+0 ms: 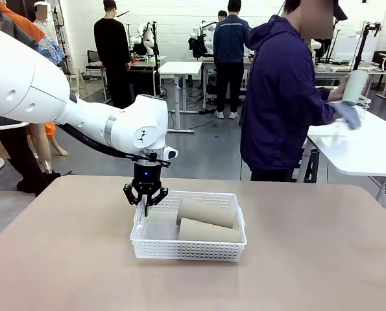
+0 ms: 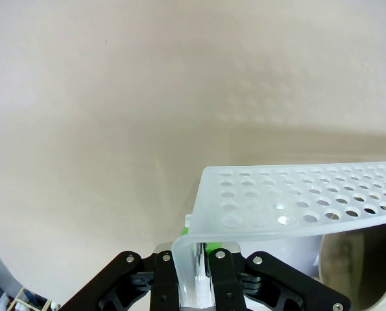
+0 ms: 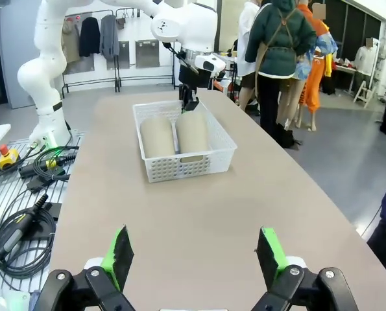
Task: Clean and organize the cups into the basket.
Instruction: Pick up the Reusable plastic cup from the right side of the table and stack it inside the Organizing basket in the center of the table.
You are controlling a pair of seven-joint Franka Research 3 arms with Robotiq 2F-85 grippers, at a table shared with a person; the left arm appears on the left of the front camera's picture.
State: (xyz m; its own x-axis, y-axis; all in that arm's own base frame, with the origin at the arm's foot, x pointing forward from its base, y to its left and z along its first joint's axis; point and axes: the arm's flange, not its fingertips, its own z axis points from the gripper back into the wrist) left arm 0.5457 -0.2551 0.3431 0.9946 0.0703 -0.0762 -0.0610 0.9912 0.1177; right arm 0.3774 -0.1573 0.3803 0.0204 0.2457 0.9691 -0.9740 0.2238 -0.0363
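The white lattice basket (image 1: pixel 189 249) stands in the middle of the table. Two tan cups (image 1: pixel 205 211) (image 1: pixel 209 231) lie on their sides in it, side by side. My left gripper (image 1: pixel 145 202) reaches down from above and is shut on the rim of the basket's left end wall. In the left wrist view the perforated basket wall (image 2: pixel 296 201) runs out from between the shut fingers (image 2: pixel 222 275), with a cup's open mouth (image 2: pixel 368 265) behind it. My right gripper (image 3: pixel 194 256) hangs open over bare table, well short of the basket (image 3: pixel 186 167). A person holds a pale cup (image 1: pixel 355 86).
The person stands turned away at a white side table (image 1: pixel 368 149) on the far right, with a cloth (image 1: pixel 346 114) in hand under the pale cup. Bare tan tabletop surrounds the basket on all sides. Cables (image 3: pixel 24 220) lie off the table's edge in the right wrist view.
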